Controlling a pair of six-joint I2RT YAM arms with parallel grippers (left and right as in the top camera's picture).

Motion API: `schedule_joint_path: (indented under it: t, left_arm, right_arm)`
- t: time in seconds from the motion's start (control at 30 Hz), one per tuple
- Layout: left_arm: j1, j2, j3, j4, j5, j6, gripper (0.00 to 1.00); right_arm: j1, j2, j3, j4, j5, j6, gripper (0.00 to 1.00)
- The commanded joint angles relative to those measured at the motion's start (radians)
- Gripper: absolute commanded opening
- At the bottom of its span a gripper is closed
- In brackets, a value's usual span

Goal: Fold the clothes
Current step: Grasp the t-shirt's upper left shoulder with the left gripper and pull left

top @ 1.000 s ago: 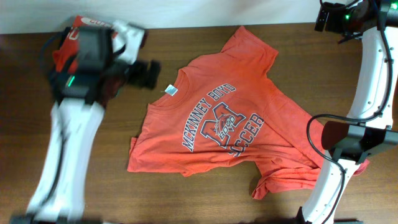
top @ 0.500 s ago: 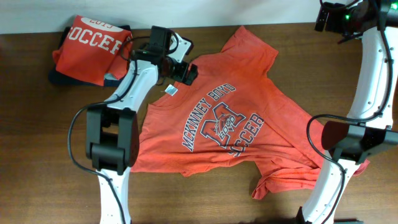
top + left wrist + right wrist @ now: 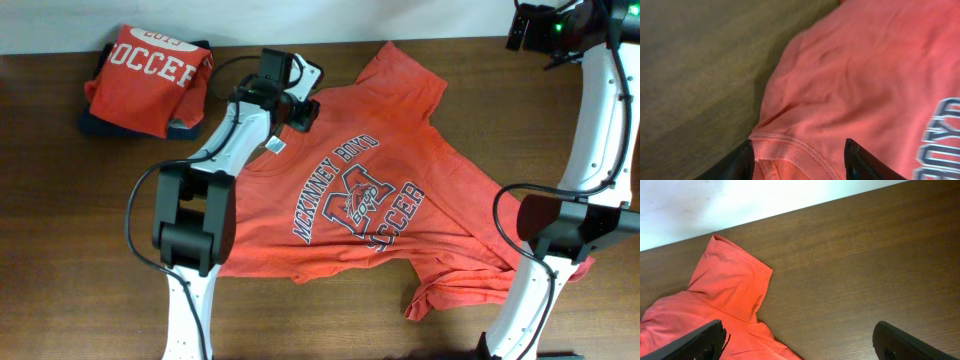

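An orange-red T-shirt (image 3: 370, 190) lies spread face up on the wooden table, with navy-and-white "SOCCER" lettering and a white neck tag (image 3: 274, 146). My left gripper (image 3: 300, 112) is at its collar. In the left wrist view the ribbed collar (image 3: 790, 150) lies between the open fingers (image 3: 800, 162). A second orange-red shirt (image 3: 145, 72), folded with white "SOCCER" lettering up, lies at the back left. My right gripper (image 3: 527, 30) is open and empty at the back right, above bare table. Its wrist view shows the open fingers (image 3: 805, 342) and the spread shirt's sleeve (image 3: 730, 285).
The folded shirt rests on a dark navy item (image 3: 100, 125). The table's back edge meets a white wall (image 3: 765, 200). The right arm's base and cable (image 3: 560, 230) stand by the shirt's lower right hem.
My left arm has swung from the far left over to the spread shirt's collar, uncovering the folded shirt. The right arm has not moved.
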Motion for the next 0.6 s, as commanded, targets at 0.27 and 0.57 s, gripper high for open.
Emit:
schedule_joint_path:
  t: [0.27,0.57]
  left_arm:
    - [0.002,0.091,0.014,0.039,-0.059,0.010,0.54]
    - [0.003,0.096,0.014,0.035,-0.187,0.010,0.00]
  right_arm:
    - [-0.004,0.006,-0.005,0.000,0.004,0.004,0.99]
    - [-0.004,0.006,-0.005,0.000,0.004,0.004,0.99]
